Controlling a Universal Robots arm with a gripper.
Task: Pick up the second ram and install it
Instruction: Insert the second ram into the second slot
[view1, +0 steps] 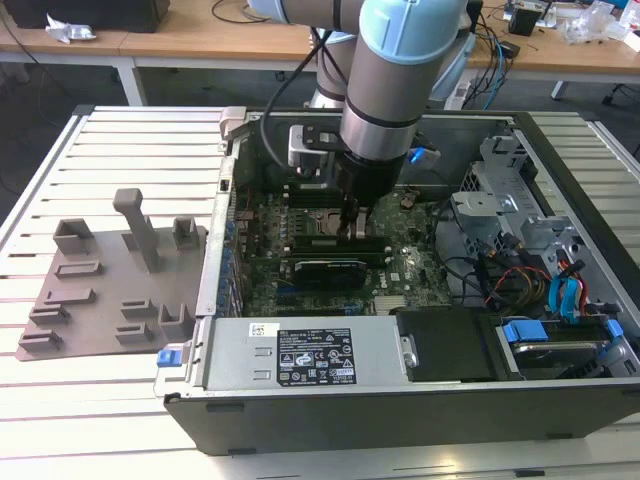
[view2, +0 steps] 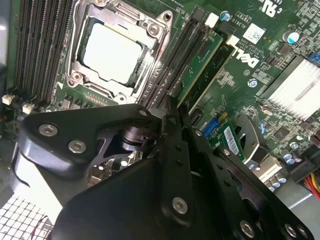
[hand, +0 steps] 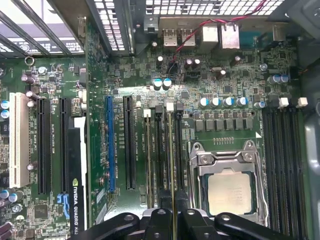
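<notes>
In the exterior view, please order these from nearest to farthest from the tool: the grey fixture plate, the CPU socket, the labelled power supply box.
From the tool:
1. CPU socket, just beside it, on the exterior view's left.
2. Power supply box, along the case's near wall.
3. Grey fixture plate, outside the case, far to the exterior view's left.
</notes>
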